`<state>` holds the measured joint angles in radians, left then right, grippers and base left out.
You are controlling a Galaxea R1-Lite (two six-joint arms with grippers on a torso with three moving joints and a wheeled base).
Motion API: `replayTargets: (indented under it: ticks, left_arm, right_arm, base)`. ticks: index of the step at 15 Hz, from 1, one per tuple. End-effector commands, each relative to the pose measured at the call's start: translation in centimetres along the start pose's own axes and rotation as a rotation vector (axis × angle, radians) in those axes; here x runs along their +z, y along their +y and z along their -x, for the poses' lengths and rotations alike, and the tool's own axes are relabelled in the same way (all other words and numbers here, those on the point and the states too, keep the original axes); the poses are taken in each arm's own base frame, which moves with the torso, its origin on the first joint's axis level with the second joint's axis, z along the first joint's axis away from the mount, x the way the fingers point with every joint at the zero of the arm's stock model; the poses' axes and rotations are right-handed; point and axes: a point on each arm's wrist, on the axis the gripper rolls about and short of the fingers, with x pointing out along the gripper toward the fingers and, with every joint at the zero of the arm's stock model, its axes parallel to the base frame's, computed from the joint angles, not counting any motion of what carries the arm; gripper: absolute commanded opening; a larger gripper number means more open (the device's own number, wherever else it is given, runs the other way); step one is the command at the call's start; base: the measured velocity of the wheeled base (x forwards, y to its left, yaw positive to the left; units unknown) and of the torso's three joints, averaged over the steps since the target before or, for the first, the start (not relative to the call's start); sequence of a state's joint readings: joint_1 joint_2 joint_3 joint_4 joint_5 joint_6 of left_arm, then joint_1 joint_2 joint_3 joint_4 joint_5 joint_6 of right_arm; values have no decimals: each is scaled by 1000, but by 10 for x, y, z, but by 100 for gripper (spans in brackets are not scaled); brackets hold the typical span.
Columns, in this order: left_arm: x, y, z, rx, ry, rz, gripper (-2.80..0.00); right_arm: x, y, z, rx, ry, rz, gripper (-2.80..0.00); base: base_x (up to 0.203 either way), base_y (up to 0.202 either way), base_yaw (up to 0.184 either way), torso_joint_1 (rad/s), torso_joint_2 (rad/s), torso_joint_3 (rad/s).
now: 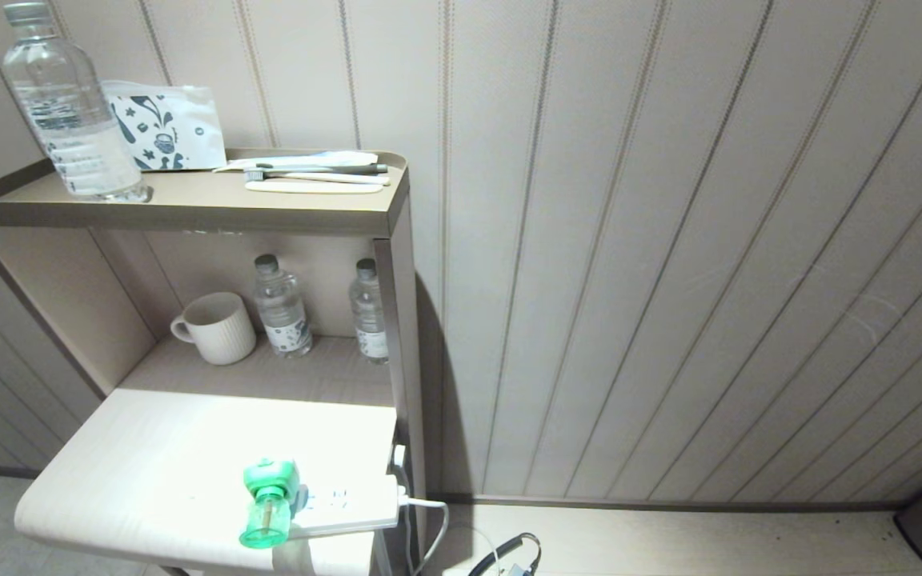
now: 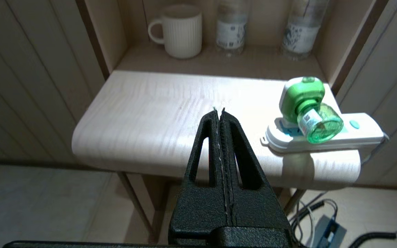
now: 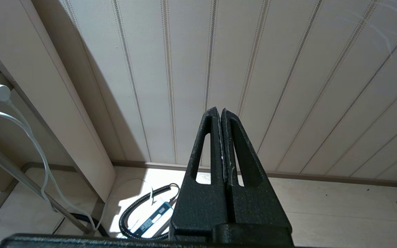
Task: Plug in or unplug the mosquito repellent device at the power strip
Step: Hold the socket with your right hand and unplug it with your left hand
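The mosquito repellent device (image 1: 269,500) (image 2: 307,108), green head with white back and a green bottle, sits plugged into the left end of the white power strip (image 1: 353,502) (image 2: 350,134) at the front right of the pale shelf top (image 1: 149,472). Its bottle points out toward the shelf's front edge. My left gripper (image 2: 219,111) is shut and empty, hovering in front of the shelf and to the left of the device. My right gripper (image 3: 218,111) is shut and empty, facing the panelled wall right of the shelf. Neither arm shows in the head view.
A ribbed mug (image 1: 217,328) and two small water bottles (image 1: 281,308) stand in the niche behind. A large bottle (image 1: 65,104), a pouch and toothbrushes lie on the top shelf. The strip's cord (image 1: 429,512) drops to the floor, where a coiled cable and adapter (image 3: 150,217) lie.
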<state>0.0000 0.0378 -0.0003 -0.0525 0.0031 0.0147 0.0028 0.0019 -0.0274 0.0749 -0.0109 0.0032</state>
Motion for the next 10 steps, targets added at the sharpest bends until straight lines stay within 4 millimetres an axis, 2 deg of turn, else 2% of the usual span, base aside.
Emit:
replayTargets:
  ticks: [1,3,6,8,10]
  left_arm:
    - [17,1,-12,14,116,31,-280]
    - [61,2,-27,38,130,102,-280]
    - [123,1,-65,37,248,141,-280]
    - [159,-2,-90,22,439,151,-280]
    - [180,-9,-122,3,711,159,-280]
  right_arm:
    - [0,0,0,0,1,0,-280]
    - [0,0,0,0,0,0,-280]
    - [0,0,0,0,0,0,-280]
    - [0,0,0,0,0,0,-280]
    - [0,0,0,0,0,0,-280]
  base:
    - [0,0,0,0,0,0]
    - [0,0,0,0,0,0]
    - [0,0,0,0,0,0]
    - [0,0,0,0,0,0]
    - [0,0,0,0,0,0]
